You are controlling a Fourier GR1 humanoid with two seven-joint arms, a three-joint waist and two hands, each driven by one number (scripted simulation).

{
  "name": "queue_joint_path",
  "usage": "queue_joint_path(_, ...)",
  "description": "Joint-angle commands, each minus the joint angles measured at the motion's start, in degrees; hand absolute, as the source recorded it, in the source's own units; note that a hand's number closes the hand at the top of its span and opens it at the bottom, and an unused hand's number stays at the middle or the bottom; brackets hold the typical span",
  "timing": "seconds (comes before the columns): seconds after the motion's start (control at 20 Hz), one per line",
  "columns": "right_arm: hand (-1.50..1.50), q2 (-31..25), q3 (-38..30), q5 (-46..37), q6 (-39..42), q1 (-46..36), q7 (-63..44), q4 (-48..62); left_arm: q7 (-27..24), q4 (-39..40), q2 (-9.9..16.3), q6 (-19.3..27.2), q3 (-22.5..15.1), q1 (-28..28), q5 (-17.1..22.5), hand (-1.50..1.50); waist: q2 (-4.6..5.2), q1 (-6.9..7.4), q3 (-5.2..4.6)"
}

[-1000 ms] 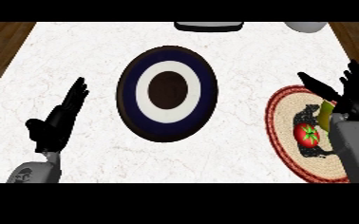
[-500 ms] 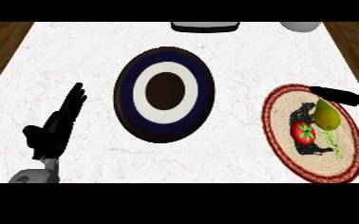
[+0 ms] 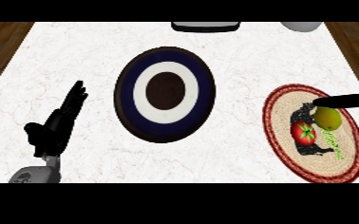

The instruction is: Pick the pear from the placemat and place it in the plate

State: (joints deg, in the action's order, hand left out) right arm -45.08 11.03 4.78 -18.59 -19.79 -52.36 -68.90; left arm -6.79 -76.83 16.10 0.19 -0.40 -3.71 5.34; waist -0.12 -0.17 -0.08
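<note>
Your right robot hand (image 3: 336,100) touches the pear (image 3: 327,118) on the placemat (image 3: 280,123) (its grip hidden, no writing visible); left robot hand (image 3: 57,126) rests open beside the plate (image 3: 165,94).

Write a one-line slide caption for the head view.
Right hand reaches the pear on the placemat; plate waits mid-counter, left hand rests open.

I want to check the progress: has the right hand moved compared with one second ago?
Yes. The right hand has drawn back toward the view's right edge; only a finger shows now, over the placemat beside the pear.
</note>
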Motion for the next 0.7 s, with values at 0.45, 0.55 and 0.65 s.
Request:
queue_joint_path(0.45, -1.5, 3.3, -0.6, -1.9, 12.7, -2.3, -8.0, 6.9, 2.3, -0.6, -0.1, -1.6, 1.4, -1.8, -1.1, 0.0, 0.2, 0.69, 0.09)
queue_joint_path(0.55, -1.5, 3.2, -3.0, -1.7, 16.1, -2.8, -4.1, 10.3, -0.6, 0.2, -2.7, -0.3, -0.1, 0.6, -3.1, 0.0, 0.19, 0.6, 0.09)
queue_joint_path(0.65, -1.5, 3.9, -3.4, -2.7, 15.8, -0.6, -5.5, 7.6, -1.3, -0.8, -1.4, -2.5, 1.6, 2.9, -1.7, 0.0, 0.09, 0.43, 0.07)
